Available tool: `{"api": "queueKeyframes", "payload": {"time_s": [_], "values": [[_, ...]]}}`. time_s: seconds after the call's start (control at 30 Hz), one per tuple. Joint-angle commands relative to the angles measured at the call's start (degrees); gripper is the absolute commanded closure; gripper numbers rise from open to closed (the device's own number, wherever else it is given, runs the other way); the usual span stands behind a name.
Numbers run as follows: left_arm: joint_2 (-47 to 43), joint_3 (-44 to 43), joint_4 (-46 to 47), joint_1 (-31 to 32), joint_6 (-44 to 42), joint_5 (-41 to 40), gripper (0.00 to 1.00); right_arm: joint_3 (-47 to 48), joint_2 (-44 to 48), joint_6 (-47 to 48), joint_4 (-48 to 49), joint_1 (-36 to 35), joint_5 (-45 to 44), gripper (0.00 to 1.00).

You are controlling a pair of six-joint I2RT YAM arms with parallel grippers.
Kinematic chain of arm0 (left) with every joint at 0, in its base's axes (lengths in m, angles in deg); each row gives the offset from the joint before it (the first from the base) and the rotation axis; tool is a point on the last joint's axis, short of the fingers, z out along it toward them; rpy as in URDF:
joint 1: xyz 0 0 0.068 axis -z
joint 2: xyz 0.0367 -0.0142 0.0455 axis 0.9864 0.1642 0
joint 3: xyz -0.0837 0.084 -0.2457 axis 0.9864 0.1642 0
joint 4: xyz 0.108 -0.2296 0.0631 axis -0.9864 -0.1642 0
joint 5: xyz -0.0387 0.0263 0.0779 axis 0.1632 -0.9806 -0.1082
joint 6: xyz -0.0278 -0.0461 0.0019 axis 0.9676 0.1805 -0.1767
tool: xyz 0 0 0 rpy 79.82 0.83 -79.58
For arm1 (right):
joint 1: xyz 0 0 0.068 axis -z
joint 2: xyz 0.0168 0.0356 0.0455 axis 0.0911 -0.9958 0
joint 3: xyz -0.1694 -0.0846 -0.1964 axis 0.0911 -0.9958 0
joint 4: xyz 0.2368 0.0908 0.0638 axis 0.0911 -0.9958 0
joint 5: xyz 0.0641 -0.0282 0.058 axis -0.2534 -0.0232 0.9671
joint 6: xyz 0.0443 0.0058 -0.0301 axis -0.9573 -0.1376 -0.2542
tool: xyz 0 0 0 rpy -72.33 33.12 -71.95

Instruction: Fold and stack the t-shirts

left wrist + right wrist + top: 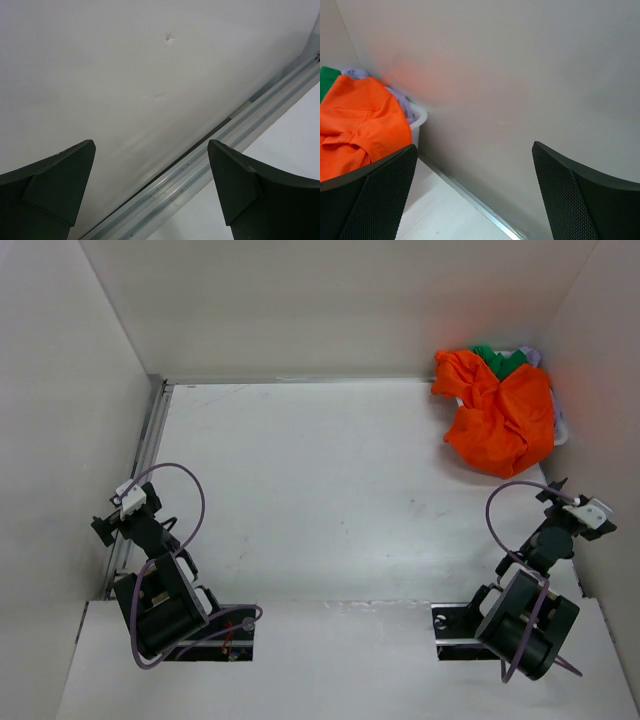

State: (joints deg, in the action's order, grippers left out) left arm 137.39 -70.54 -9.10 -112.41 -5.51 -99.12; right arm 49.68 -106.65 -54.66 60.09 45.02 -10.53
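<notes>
A bright orange t-shirt (503,417) lies crumpled on top of a pile in the far right corner, draping over a white basket (559,426). A green t-shirt (497,360) shows behind it, and a bit of lavender t-shirt (533,355) at the back. In the right wrist view the orange shirt (355,125), green shirt (326,80) and lavender shirt (400,100) sit in the basket (420,122). My left gripper (150,165) is open and empty by the left wall. My right gripper (475,170) is open and empty near the right wall, short of the pile.
White walls enclose the table on the left, back and right. A metal rail (210,160) runs along the foot of the left wall, and another (480,205) along the right wall. The white table top (340,490) lies between the arms and the pile.
</notes>
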Motion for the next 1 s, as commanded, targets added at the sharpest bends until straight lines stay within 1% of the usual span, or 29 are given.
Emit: {"api": "queueKeyframes", "payload": {"time_s": [0.0, 0.1, 0.2, 0.3, 0.33, 0.4, 0.43, 0.47, 0.53, 0.6, 0.67, 0.7, 0.73, 0.8, 0.87, 0.9, 0.97], "values": [[0.13, 0.81, 13.06, -0.53, -1.23, -0.51, 0.0, -2.5, 0.84, 0.42, 12.19, -0.1, 1.35, 0.0], [0.13, 0.81, 13.06, -0.62, -1.23, -0.51, 0.0, -2.41, 6.1, 3.67, 9.9, -1.16, 5.47, 0.0], [0.48, 0.46, 13.06, -0.45, -1.67, -0.86, 0.0, -1.37, 13.3, 8.76, 6.57, -4.75, 10.57, 0.0], [-1.35, -1.12, 12.36, -0.27, -4.38, -1.47, 0.0, 2.23, 18.41, 13.86, -3.51, -9.4, 10.24, 0.0], [-2.75, -1.47, 11.83, 1.12, -6.75, -2.43, 0.0, 4.33, 19.47, 14.22, -6.86, -11.25, 10.23, 0.0], [-5.91, -3.57, 11.75, 5.25, -11.49, -4.37, 0.0, 9.16, 18.96, 13.88, -9.17, -15.29, 10.06, 0.0], [-7.93, -5.06, 9.57, 7.97, -15.61, -5.42, 0.0, 12.14, 17.64, 14.05, -9.26, -18.18, 10.49, 0.0], [-9.34, -7.43, 7.8, 11.21, -18.78, -6.04, 0.0, 15.48, 15.72, 14.4, -9.27, -21.34, 9.97, 0.0], [-10.5, -14.36, 2.72, 15.09, -23.27, -6.57, 0.0, 21.98, 10.72, 15.8, -9.88, -25.83, 9.53, 0.0], [-9.54, -23.14, -5.88, 19.75, -26.62, -7.18, 0.0, 29.02, 4.48, 19.39, -12.41, -29.71, 9.96, 0.0], [-7.61, -33.06, -19.39, 25.1, -29.87, -9.11, 0.0, 35.0, -0.63, 22.92, -17.76, -33.4, 8.83, 0.0], [-6.21, -38.25, -27.38, 27.74, -30.15, -10.25, 0.0, 37.03, -2.65, 23.1, -20.14, -34.9, 7.61, 0.0], [-5.06, -42.22, -33.37, 29.42, -29.8, -11.13, 0.0, 38.09, -3.98, 22.67, -21.38, -36.39, 6.03, 0.0], [-1.64, -51.79, -47.86, 33.81, -25.87, -12.63, 0.0, 38.1, -4.78, 21.09, -21.49, -39.64, 1.29, 0.0], [1.7, -59.88, -61.23, 37.33, -19.46, -11.68, 0.0, 38.28, -3.91, 16.02, -22.88, -42.11, -5.64, 0.0], [3.54, -63.75, -67.91, 39.0, -16.12, -10.02, 0.0, 38.71, -3.73, 13.64, -24.37, -42.64, -8.11, 0.0], [7.76, -71.4, -81.62, 41.9, -9.27, -3.45, 0.0, 40.38, -3.38, 7.4, -33.21, -41.51, -10.85, 0.0]]}}
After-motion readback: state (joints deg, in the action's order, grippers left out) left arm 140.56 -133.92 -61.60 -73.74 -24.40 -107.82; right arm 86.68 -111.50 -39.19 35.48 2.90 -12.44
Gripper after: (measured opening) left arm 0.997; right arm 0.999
